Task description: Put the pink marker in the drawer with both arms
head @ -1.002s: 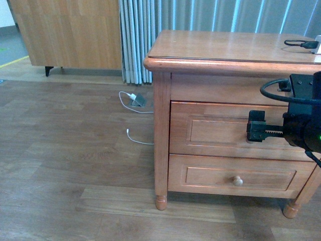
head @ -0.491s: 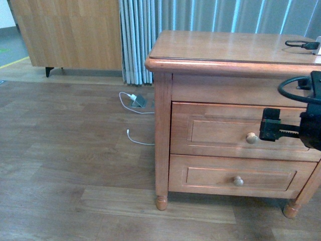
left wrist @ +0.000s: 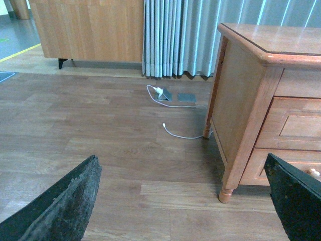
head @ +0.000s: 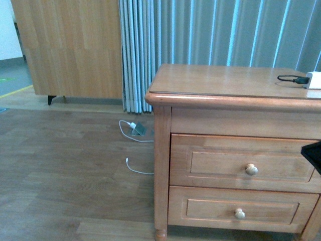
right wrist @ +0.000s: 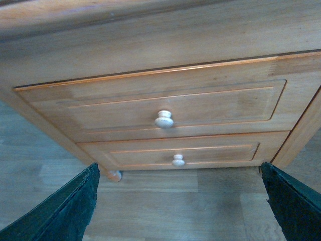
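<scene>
The drawer (head: 246, 163), the upper one of the honey-coloured cabinet (head: 225, 83), is shut, with its round knob (head: 251, 169) free. The right wrist view faces the drawer front (right wrist: 125, 108) and its knob (right wrist: 164, 119) from above. My right gripper (right wrist: 178, 208) is open and empty, back from the cabinet above the floor. Only a black corner of the right arm (head: 314, 154) shows at the front view's right edge. My left gripper (left wrist: 183, 203) is open and empty over the floor, beside the cabinet's left side (left wrist: 241, 100). The pink marker is out of view.
A white charger (head: 315, 79) with a black cable (head: 290, 78) lies at the cabinet top's right end. The lower drawer (head: 235, 211) is shut. White cables (head: 133, 125) and a small adapter lie on the wooden floor left of the cabinet. Curtains and a wooden wardrobe (head: 75, 50) stand behind.
The right gripper has drawn away to the right from the upper drawer's knob and nearly left the front view. The front view itself has shifted, so the cabinet sits lower in the picture.
</scene>
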Available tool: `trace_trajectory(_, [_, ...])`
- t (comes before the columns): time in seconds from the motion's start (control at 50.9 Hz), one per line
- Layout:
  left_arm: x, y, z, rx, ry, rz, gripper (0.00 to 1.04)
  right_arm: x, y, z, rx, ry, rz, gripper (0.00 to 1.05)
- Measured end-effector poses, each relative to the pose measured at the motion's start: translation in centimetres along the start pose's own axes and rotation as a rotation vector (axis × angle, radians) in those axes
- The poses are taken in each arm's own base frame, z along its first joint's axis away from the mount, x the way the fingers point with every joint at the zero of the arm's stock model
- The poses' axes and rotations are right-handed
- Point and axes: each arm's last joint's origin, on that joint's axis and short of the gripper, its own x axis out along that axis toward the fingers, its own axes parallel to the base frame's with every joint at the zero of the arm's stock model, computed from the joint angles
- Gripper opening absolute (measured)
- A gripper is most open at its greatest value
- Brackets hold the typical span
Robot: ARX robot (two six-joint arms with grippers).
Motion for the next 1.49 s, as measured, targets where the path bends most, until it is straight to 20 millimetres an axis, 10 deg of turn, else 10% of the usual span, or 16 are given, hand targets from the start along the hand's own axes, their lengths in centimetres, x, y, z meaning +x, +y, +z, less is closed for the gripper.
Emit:
trace_trajectory(0.471, [0.0,0.0,0.0,0.0,0.0,0.0,0.99,-12.7,-2.0,-2.3,0.103,-0.083,-0.081,0.96])
trace_trajectory(0.688, [0.0,0.0,0.0,0.0,0.0,0.0,0.99,-12.8,-2.1,-2.4,0.075,-0.128,-0.087,0.93])
trace_trajectory(0.825, [0.0,0.0,0.0,0.0,0.0,0.0,0.99,-12.9,-1.8,-3.4,-0.139,-0.386,-0.096,0.67])
trace_trajectory(1.179, [0.0,0.0,0.0,0.0,0.0,0.0,0.99,-13.3,-0.7,-5.3,-0.199,-0.4,-0.098,0.01])
trace_trajectory(1.493, [0.0,0.0,0.0,0.0,0.0,0.001,0.99,-13.6,-0.9,-6.6,-0.202,-0.407,-0.098,0.01])
